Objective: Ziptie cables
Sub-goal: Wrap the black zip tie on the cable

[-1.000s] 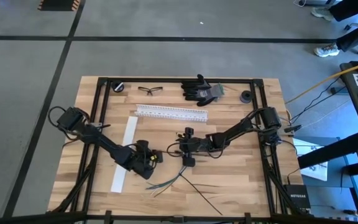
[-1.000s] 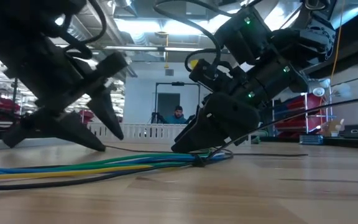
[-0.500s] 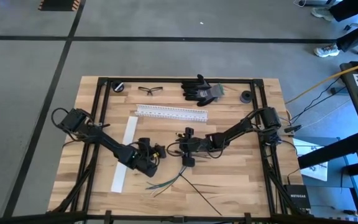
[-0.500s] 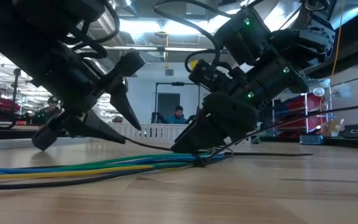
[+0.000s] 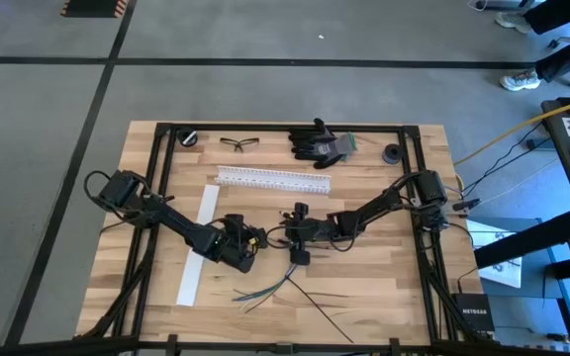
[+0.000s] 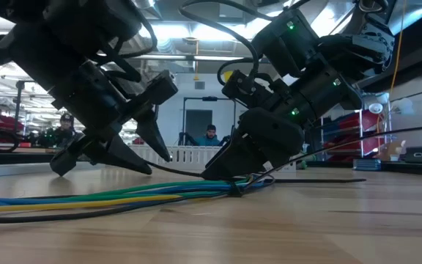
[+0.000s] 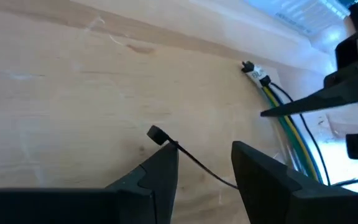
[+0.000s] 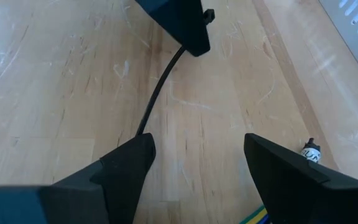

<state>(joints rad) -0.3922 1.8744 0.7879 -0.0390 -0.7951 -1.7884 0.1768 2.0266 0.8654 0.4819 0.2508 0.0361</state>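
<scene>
The cables lie as a bundle of blue, green, yellow and black wires on the wooden table, running toward the near left. A black zip tie circles the bundle. A second zip tie's tail rises toward my left gripper and ends in a small head. My left gripper is open, one finger on each side of that tail near the head. My right gripper stands open and slants down over the tied spot. My left gripper has the second zip tie's tail passing close by one fingertip, just behind the head. Whether that finger touches it, I cannot tell. My right gripper's fingertips reach table level beside the bundle. The gripper's own body hides whether they touch the cables or the tie.
A white slotted rail lies behind the grippers, a flat white strip to their left. Safety glasses, black gloves and two black rolls sit at the far edge. A black frame rims the table.
My left gripper has gone toward the table's right edge and a little down, closing on the right gripper and the second zip tie's tail, and has tipped slightly. My right gripper and the bundle have kept still.
</scene>
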